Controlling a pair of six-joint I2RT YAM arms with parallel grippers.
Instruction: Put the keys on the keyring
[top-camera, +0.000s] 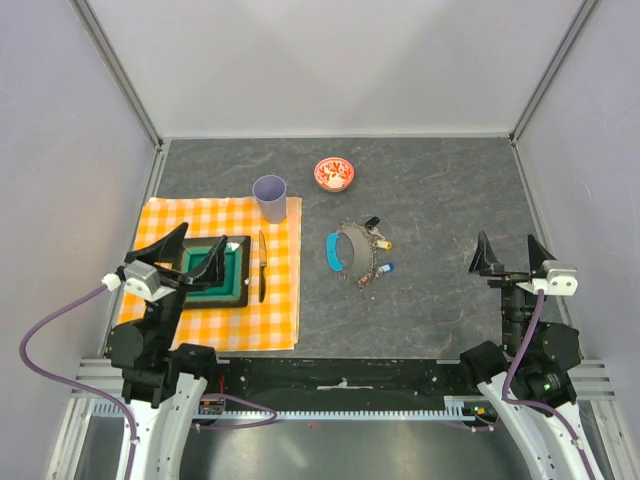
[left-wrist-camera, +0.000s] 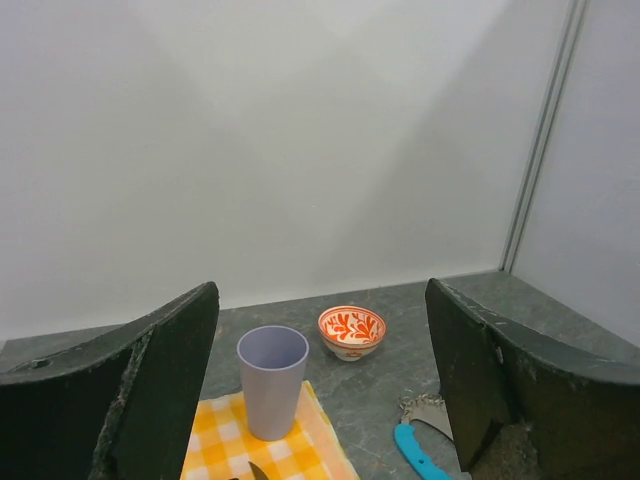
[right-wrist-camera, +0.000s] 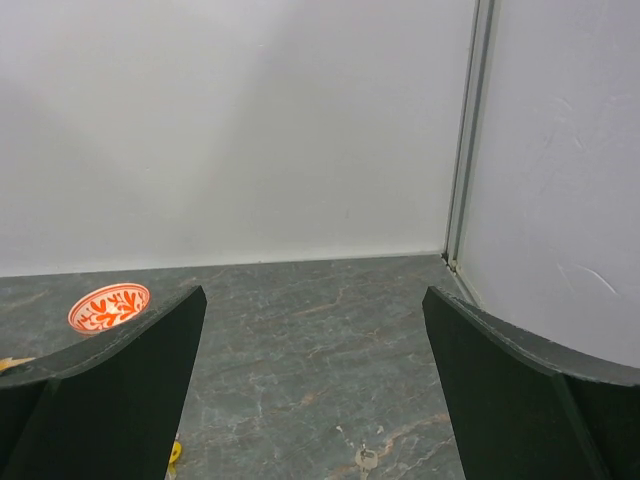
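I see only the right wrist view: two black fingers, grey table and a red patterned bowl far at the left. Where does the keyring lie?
Observer: The keyring lies on the grey table between the two arms, nearer to their bases than the red patterned bowl.
Operator: And the keys, are they close to it?
Observer: Yes. The keys lie along the ring's side toward the right arm, with tags in black, yellow and blue, the black one farthest from the bases.
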